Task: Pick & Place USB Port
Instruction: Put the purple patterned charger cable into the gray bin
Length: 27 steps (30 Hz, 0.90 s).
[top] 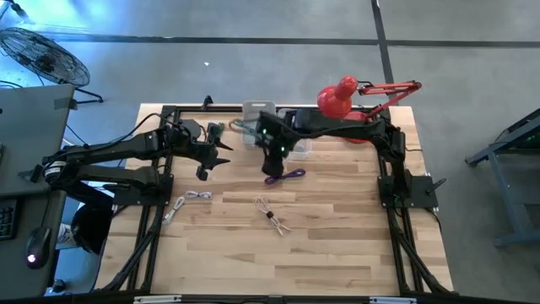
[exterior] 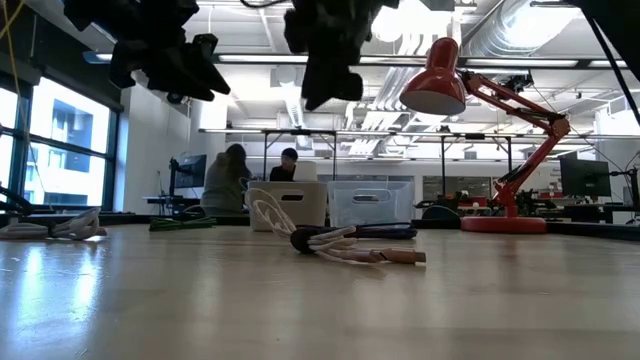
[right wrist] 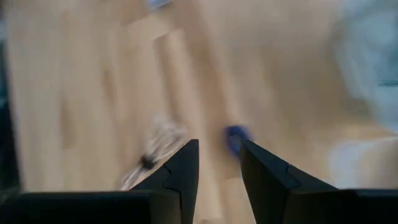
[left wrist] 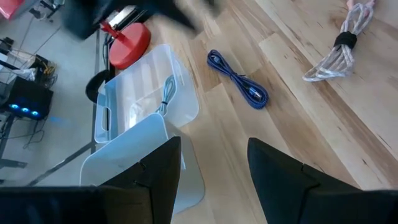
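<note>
Blue-purple, your USB cable (top: 285, 176) lies coiled on the wooden table (top: 337, 245), just at 6 o'clock of the right gripper (top: 274, 153) in the high view. You can see the gripper hanging above it, not touching. In the right wrist view the two dark fingers (right wrist: 180, 171) stand a little apart with nothing between them, and the blurred blue cable (right wrist: 234, 139) shows just beyond the gap.

Look at 12 o'clock of that gripper: the clear plastic bins (top: 257, 118) sit at the far edge of the table, and the left wrist view shows a thin cable lying in one bin (left wrist: 146, 93). The red desk lamp (top: 342, 97) stands at about 2 o'clock of the right gripper.

Your left gripper (top: 211, 160) waits at 9 o'clock of the right one, above the table; its fingers (left wrist: 280, 180) are spread apart and empty, and the blue cable (left wrist: 238, 79) lies well beyond them.

A white bundled cable (top: 187, 201) lies at about 8 o'clock of the USB cable, and a pale tied cable (top: 272, 215) lies at its 6 o'clock, both apart from it. In the low view two people (exterior: 228, 180) sit far behind the table.
</note>
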### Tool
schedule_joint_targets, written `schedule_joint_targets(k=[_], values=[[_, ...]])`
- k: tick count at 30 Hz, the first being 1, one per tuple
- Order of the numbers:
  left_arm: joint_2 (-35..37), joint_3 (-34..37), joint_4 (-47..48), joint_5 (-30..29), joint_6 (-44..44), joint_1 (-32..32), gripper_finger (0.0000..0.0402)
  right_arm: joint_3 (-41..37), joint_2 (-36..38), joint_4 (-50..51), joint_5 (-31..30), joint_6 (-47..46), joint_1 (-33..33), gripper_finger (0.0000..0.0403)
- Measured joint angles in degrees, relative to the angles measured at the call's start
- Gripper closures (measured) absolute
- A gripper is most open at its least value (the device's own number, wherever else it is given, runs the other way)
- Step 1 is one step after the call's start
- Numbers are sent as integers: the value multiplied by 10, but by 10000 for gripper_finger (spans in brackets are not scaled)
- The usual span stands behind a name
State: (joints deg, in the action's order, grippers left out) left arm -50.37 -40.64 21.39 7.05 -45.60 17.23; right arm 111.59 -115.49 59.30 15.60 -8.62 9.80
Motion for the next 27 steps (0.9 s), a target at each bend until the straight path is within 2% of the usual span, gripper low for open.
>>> schedule_joint_targets(k=[3, 5, 11, 19, 23, 27], values=[[0, 0, 7, 1, 8, 0, 220, 0, 0, 27, 13, 34, -35, 295], [0, 0, 13, 11, 10, 0, 220, 0, 0, 53, -2, 59, -57, 295], [0, 0, 13, 85, 12, 0, 220, 0, 0, 86, -125, 85, -101, 295], [0, 0, 19, 89, 24, 0, 220, -5, 0, 111, -217, 63, -101, 286], [0, 0, 28, 89, 23, 0, 220, -40, 1, 107, -226, 62, -100, 255], [0, 0, 29, 88, 19, 0, 220, -108, 1, 69, -204, 63, -90, 217]])
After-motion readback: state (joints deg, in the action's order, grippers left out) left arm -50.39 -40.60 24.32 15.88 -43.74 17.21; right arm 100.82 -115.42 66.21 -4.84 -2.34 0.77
